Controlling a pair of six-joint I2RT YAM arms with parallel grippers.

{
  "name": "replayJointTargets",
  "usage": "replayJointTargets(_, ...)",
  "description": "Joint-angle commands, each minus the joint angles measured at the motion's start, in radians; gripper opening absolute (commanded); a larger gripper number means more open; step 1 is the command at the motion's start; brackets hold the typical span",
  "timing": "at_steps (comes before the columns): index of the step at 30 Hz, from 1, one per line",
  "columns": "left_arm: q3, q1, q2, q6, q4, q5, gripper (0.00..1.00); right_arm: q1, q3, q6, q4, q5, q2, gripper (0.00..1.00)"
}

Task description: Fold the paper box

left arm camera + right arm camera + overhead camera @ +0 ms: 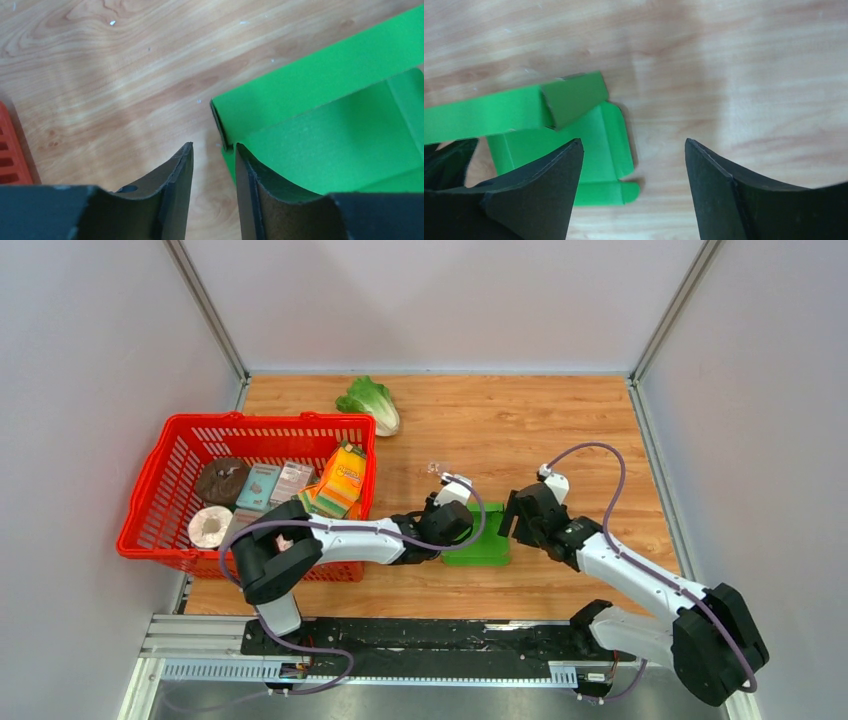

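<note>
The paper box [487, 548] is bright green card, partly folded, and lies on the wooden table between the two arms. In the left wrist view the box [325, 125] shows a raised side wall and an inner panel. My left gripper [458, 530] is at its left end, jaws [214, 150] narrowly open with only bare wood between them. The right fingertip [250, 170] lies over the card by the wall's corner. My right gripper [508, 525] is wide open [634, 145] at the box's right end. Its left finger [549, 180] hangs over the flat flaps [604, 145].
A red basket [270, 420] with several groceries, including an orange carton [343, 475], stands at the left, close to the left arm; its edge shows in the left wrist view [10, 155]. A lettuce [370, 400] lies at the back. Walls enclose the table.
</note>
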Motion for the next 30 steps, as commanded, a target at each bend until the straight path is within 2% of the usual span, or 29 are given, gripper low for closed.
replayJointTargets(1,-0.008,0.003,-0.126,0.030,-0.060,0.104,0.46,-0.068,0.010,0.091,-0.221,-0.155,-0.045,0.79)
replayJointTargets(3,-0.002,0.001,-0.169,0.043,-0.106,0.155,0.48,-0.087,-0.027,0.094,-0.199,-0.248,-0.062,0.79)
replayJointTargets(4,0.001,0.003,-0.184,0.044,-0.120,0.211,0.52,-0.096,-0.033,0.094,-0.195,-0.271,-0.067,0.79)
replayJointTargets(8,-0.016,0.001,-0.261,0.067,-0.128,0.374,0.53,-0.098,-0.061,0.078,-0.172,-0.302,-0.067,0.78)
replayJointTargets(9,-0.019,0.003,-0.278,0.093,-0.120,0.415,0.50,-0.096,-0.062,0.059,-0.158,-0.361,-0.062,0.77)
replayJointTargets(12,-0.017,-0.008,-0.288,0.133,-0.114,0.596,0.44,-0.096,-0.091,0.039,-0.112,-0.402,-0.061,0.71)
replayJointTargets(17,-0.011,-0.078,-0.260,0.194,-0.082,0.612,0.41,-0.101,-0.160,0.055,0.018,-0.430,-0.075,0.60)
replayJointTargets(22,0.018,-0.206,-0.203,0.300,-0.095,0.503,0.43,-0.113,-0.182,0.080,0.080,-0.429,-0.032,0.45)
replayJointTargets(24,0.012,-0.220,-0.190,0.300,-0.077,0.486,0.43,-0.119,-0.188,0.094,0.106,-0.460,-0.015,0.41)
replayJointTargets(28,0.004,-0.227,-0.187,0.280,-0.052,0.459,0.43,-0.132,-0.197,0.115,0.107,-0.471,-0.018,0.25)
replayJointTargets(30,0.015,-0.227,-0.172,0.297,-0.063,0.434,0.45,-0.138,-0.205,0.127,0.120,-0.459,-0.021,0.21)
